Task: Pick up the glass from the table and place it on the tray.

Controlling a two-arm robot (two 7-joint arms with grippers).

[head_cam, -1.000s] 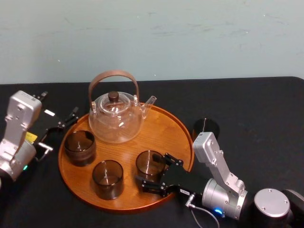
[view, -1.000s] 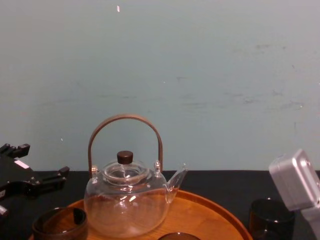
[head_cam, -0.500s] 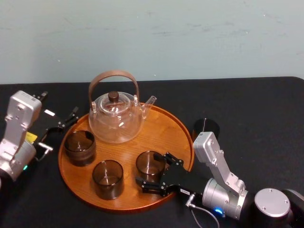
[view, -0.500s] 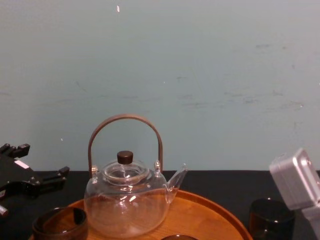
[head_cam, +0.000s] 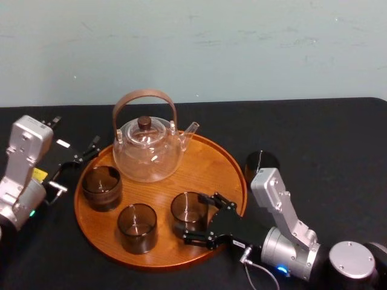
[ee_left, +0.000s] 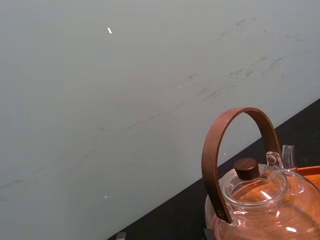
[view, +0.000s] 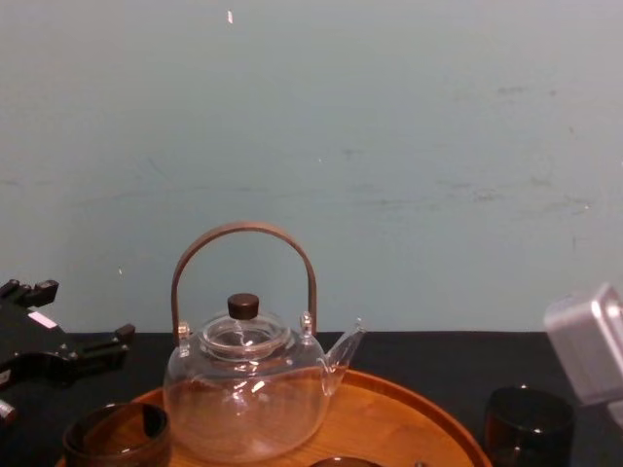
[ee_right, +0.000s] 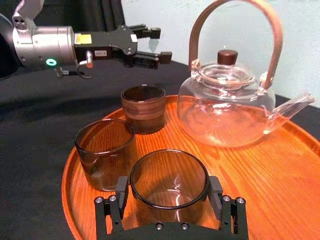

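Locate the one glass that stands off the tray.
In the head view, the glass stands on the black table at the robot's right, just outside the right rim of the tray, beside the right arm; the right tool is over the tray.

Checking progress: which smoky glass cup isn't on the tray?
The smoky glass cup on the black table, right of the round orange-brown wooden tray; the other three stand on it, one at the right hand.

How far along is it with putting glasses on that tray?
Done: two glasses stand on the tray beside the teapot. In hand: the right hand sits around a third glass, apparently set down on the tray. Left: one glass stands on the table, right of the tray. The left hand hangs open at the tray's left.
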